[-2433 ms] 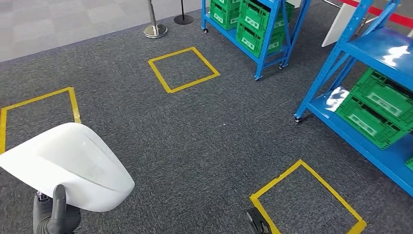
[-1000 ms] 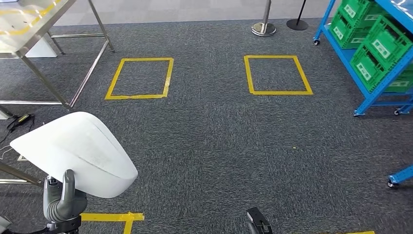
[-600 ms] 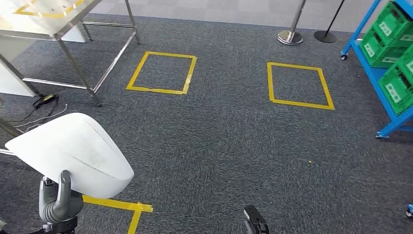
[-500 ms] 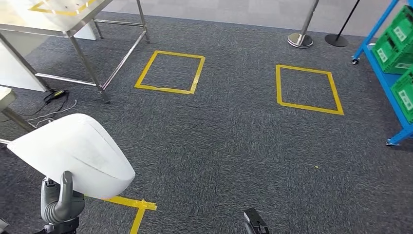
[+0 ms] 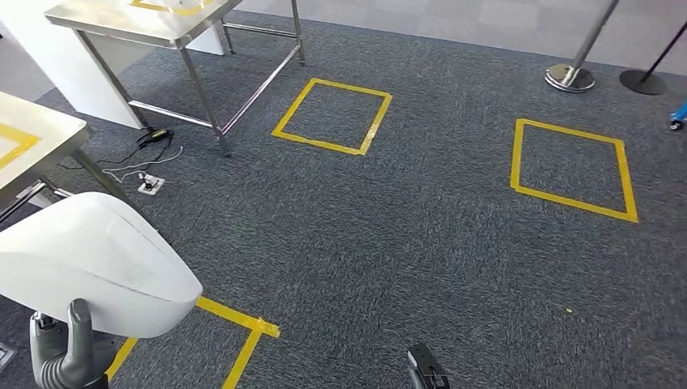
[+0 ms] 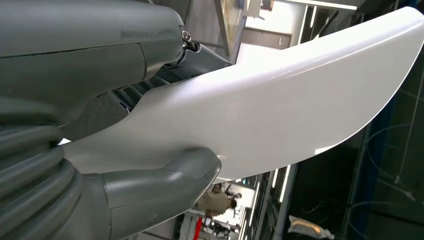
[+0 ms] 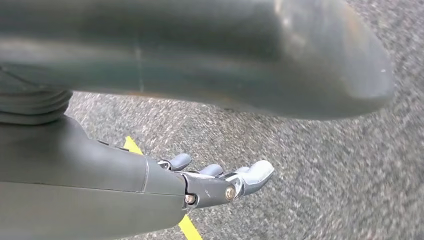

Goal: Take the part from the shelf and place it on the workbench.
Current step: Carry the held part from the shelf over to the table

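pick done, part (image 5: pixel 89 263) gripped in my left hand (image 5: pixel 65 356) | right hand (image 7: pixel 220 182) hung empty, fingers apart | workbench (image 5: pixel 32 146) near left | placing left

The head view looks forward and down from high up at grey carpet (image 5: pixel 421 243) with yellow tape squares (image 5: pixel 332 117). Each wrist view sits close behind its own robot hand (both turned); the right one shares that carpet (image 7: pixel 320 165).
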Controlling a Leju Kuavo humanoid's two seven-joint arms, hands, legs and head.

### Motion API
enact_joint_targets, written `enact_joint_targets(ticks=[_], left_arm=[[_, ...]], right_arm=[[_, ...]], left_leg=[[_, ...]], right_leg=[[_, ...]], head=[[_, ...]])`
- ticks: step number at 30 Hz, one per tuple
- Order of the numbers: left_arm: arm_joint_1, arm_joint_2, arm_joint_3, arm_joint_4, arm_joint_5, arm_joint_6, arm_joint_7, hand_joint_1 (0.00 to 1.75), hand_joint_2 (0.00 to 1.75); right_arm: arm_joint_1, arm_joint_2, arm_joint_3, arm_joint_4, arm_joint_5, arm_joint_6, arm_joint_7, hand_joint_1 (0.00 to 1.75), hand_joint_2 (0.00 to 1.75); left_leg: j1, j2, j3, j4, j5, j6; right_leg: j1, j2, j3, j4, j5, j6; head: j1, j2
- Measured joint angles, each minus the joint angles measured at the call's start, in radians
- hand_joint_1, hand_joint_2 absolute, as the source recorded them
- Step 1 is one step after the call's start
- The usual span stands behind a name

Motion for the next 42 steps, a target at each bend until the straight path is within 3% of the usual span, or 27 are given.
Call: enact_joint_targets(ticks=[1, 2, 4, 6, 8, 10, 12, 14, 15, 16, 17, 19, 21, 23, 24, 26, 28, 30, 31, 33, 35, 37, 38, 39, 40, 42], left_arm=[[0.008, 0.000, 0.008, -0.008, -0.002, 0.001, 0.000, 1.75, 1.75], [0.014, 0.000, 0.017, -0.017, -0.005, 0.002, 0.001, 1.75, 1.75], [0.022, 0.000, 0.034, -0.041, -0.008, 0.002, -0.001, 1.75, 1.75], [0.029, 0.000, 0.049, -0.069, -0.010, 0.002, -0.002, 1.75, 1.75], [0.034, -0.001, 0.062, -0.092, -0.010, 0.001, 0.000, 1.75, 1.75], [0.036, -0.002, 0.072, -0.111, -0.010, -0.002, 0.003, 1.75, 1.75], [0.033, -0.005, 0.076, -0.124, -0.008, -0.005, 0.004, 1.75, 1.75], [0.031, -0.008, 0.078, -0.130, -0.004, -0.005, 0.005, 1.75, 1.75], [0.032, -0.009, 0.080, -0.133, -0.002, -0.002, 0.005, 1.75, 1.75], [0.033, -0.010, 0.084, -0.137, -0.003, 0.005, 0.006, 1.75, 1.75], [0.033, -0.011, 0.089, -0.141, -0.005, 0.014, 0.007, 1.75, 1.75], [0.034, -0.013, 0.102, -0.154, -0.012, 0.034, 0.009, 1.75, 1.75], [0.034, -0.013, 0.114, -0.167, -0.019, 0.056, 0.009, 1.75, 1.75], [0.034, -0.004, 0.133, -0.179, -0.022, 0.086, 0.007, 1.75, 1.75], [0.035, 0.002, 0.145, -0.185, -0.024, 0.103, 0.003, 1.75, 1.75], [0.037, 0.015, 0.175, -0.199, -0.038, 0.147, -0.005, 1.75, 1.75], [0.036, 0.017, 0.193, -0.209, -0.056, 0.185, -0.006, 1.75, 1.75], [0.042, 0.016, 0.196, -0.215, -0.061, 0.203, -0.001, 1.75, 1.75], [0.045, 0.015, 0.196, -0.217, -0.063, 0.206, 0.002, 1.75, 1.75], [0.049, 0.013, 0.196, -0.223, -0.071, 0.215, 0.003, 1.75, 1.75], [0.049, 0.007, 0.196, -0.230, -0.090, 0.230, 0.002, 1.75, 1.75], [0.048, 0.000, 0.196, -0.234, -0.110, 0.245, 0.000, 1.75, 1.75], [0.049, -0.003, 0.196, -0.235, -0.117, 0.250, -0.001, 1.75, 1.75], [0.049, -0.006, 0.196, -0.235, -0.123, 0.254, -0.003, 1.75, 1.75], [0.048, -0.009, 0.197, -0.235, -0.127, 0.258, -0.004, 1.75, 1.75], [0.045, -0.017, 0.197, -0.236, -0.141, 0.268, -0.007, 1.75, 1.75]], right_arm=[[0.000, 0.001, 0.000, 0.000, 0.002, -0.001, 0.003, 0.00, 0.00], [-0.001, 0.002, 0.000, 0.000, 0.004, -0.002, 0.005, 0.00, 0.00], [-0.002, 0.005, 0.000, 0.000, 0.004, -0.004, 0.007, 0.00, 0.00], [-0.002, 0.008, 0.000, 0.000, 0.003, -0.005, 0.007, 0.00, 0.00], [-0.003, 0.009, 0.000, 0.000, 0.000, -0.008, 0.007, 0.00, 0.00], [-0.006, 0.010, -0.001, 0.000, -0.002, -0.012, 0.009, 0.00, 0.00], [-0.006, 0.010, -0.002, 0.000, -0.003, -0.014, 0.017, 0.00, 0.00], [-0.002, 0.009, -0.003, 0.000, -0.005, -0.014, 0.023, 0.00, 0.00], [0.000, 0.009, -0.004, 0.000, -0.008, -0.014, 0.023, 0.00, 0.00], [0.001, 0.009, -0.004, 0.000, -0.012, -0.014, 0.022, 0.00, 0.00], [0.001, 0.009, -0.005, 0.000, -0.015, -0.014, 0.020, 0.00, 0.00], [0.000, 0.009, -0.008, 0.000, -0.020, -0.015, 0.021, 0.00, 0.00], [0.000, 0.009, -0.012, 0.000, -0.021, -0.017, 0.032, 0.00, 0.00], [-0.001, 0.010, -0.018, 0.000, -0.022, -0.021, 0.044, 0.00, 0.00], [-0.001, 0.010, -0.020, 0.000, -0.022, -0.023, 0.049, 0.00, 0.00], [-0.002, 0.012, -0.023, 0.000, -0.023, -0.027, 0.053, 0.00, 0.00], [0.001, 0.013, -0.026, 0.000, -0.024, -0.029, 0.055, 0.00, 0.00], [0.006, 0.013, -0.029, 0.000, -0.025, -0.029, 0.049, 0.00, 0.00], [0.007, 0.013, -0.029, 0.000, -0.027, -0.029, 0.044, 0.00, 0.00], [0.006, 0.014, -0.030, 0.000, -0.029, -0.027, 0.034, 0.00, 0.00], [0.005, 0.014, -0.030, 0.000, -0.030, -0.027, 0.027, 0.00, 0.00], [0.004, 0.015, -0.030, 0.000, -0.030, -0.027, 0.021, 0.00, 0.00], [0.003, 0.016, -0.030, 0.000, -0.030, -0.027, 0.020, 0.00, 0.00], [0.001, 0.017, -0.030, 0.000, -0.030, -0.027, 0.019, 0.00, 0.00], [0.000, 0.017, -0.030, 0.000, -0.031, -0.027, 0.018, 0.00, 0.00], [-0.001, 0.017, -0.031, 0.000, -0.030, -0.027, 0.018, 0.00, 0.00]], left_leg=[[0.000, 0.003, 0.010, -0.015, 0.017, 0.001], [-0.001, 0.011, 0.040, -0.068, 0.048, 0.004], [-0.007, 0.059, 0.114, -0.205, 0.100, 0.015], [-0.015, 0.086, 0.146, -0.268, 0.114, 0.028], [-0.015, 0.062, 0.146, -0.273, 0.118, 0.038], [-0.008, 0.037, 0.152, -0.283, 0.124, 0.048], [-0.001, 0.014, 0.156, -0.288, 0.129, 0.056], [0.000, -0.014, 0.154, -0.286, 0.129, 0.059], [0.000, -0.029, 0.153, -0.284, 0.129, 0.059], [0.000, -0.044, 0.153, -0.282, 0.128, 0.058], [0.001, -0.059, 0.153, -0.279, 0.127, 0.056], [0.002, -0.086, 0.150, -0.272, 0.123, 0.048], [0.001, -0.108, 0.144, -0.268, 0.123, 0.034], [0.003, -0.127, 0.135, -0.274, 0.128, 0.019], [0.004, -0.119, 0.133, -0.273, 0.127, 0.014], [0.002, -0.068, 0.113, -0.231, 0.099, 0.005], [0.000, -0.013, 0.058, -0.116, 0.037, 0.000], [0.001, -0.001, 0.009, -0.015, 0.001, -0.004], [0.001, 0.002, 0.009, -0.011, 0.011, -0.003], [0.000, 0.020, 0.067, -0.113, 0.070, 0.002], [-0.006, 0.057, 0.135, -0.235, 0.112, 0.016], [-0.013, 0.067, 0.154, -0.275, 0.118, 0.030], [-0.013, 0.056, 0.152, -0.278, 0.120, 0.035], [-0.010, 0.045, 0.154, -0.282, 0.123, 0.041], [-0.007, 0.035, 0.156, -0.287, 0.126, 0.047], [0.002, 0.015, 0.162, -0.295, 0.133, 0.058]], right_leg=[[0.001, -0.014, 0.001, 0.000, -0.002, 0.000], [0.001, -0.027, 0.004, 0.000, -0.004, 0.001], [0.004, -0.049, 0.011, 0.001, -0.009, 0.007], [0.007, -0.068, 0.017, 0.000, -0.014, 0.016], [0.008, -0.086, 0.024, -0.005, -0.016, 0.027], [0.007, -0.054, 0.023, 0.012, -0.033, 0.039], [0.004, 0.010, -0.021, 0.108, -0.084, 0.046], [0.003, 0.035, -0.091, 0.237, -0.131, 0.049], [0.003, 0.038, -0.112, 0.269, -0.131, 0.049], [0.003, 0.040, -0.113, 0.259, -0.110, 0.048], [0.002, 0.046, -0.096, 0.211, -0.074, 0.047], [-0.003, 0.085, -0.039, 0.075, -0.009, 0.046], [-0.004, 0.114, -0.011, 0.008, 0.009, 0.043], [-0.001, 0.099, -0.008, 0.003, 0.009, 0.030], [-0.001, 0.089, -0.005, -0.001, 0.012, 0.023], [-0.002, 0.066, 0.002, -0.010, 0.016, 0.007], [0.001, 0.039, 0.003, -0.012, 0.015, -0.002], [0.004, 0.009, 0.003, -0.012, 0.012, -0.005], [0.005, -0.006, 0.004, -0.012, 0.010, -0.005], [0.006, -0.031, 0.010, -0.012, 0.006, -0.003], [0.010, -0.051, 0.017, -0.011, 0.000, 0.004], [0.013, -0.069, 0.023, -0.013, -0.003, 0.014], [0.013, -0.078, 0.027, -0.015, -0.004, 0.020], [0.012, -0.076, 0.030, -0.014, -0.006, 0.026], [0.011, -0.059, 0.029, -0.006, -0.014, 0.032], [0.008, 0.001, -0.004, 0.068, -0.058, 0.042]], head=[[0.000, 0.000], [0.000, 0.000], [0.000, 0.000], [0.001, 0.000], [0.001, 0.000], [0.003, 0.000], [0.007, 0.000], [0.009, 0.000], [0.009, 0.000], [0.009, 0.000], [0.009, 0.000], [0.009, 0.000], [0.009, 0.000], [0.010, 0.000], [0.010, 0.000], [0.005, 0.000], [0.001, 0.000], [0.001, 0.000], [0.001, 0.000], [0.001, 0.000], [0.001, 0.000], [0.002, 0.000], [0.002, 0.000], [0.002, 0.000], [0.003, 0.000], [0.006, 0.000]])
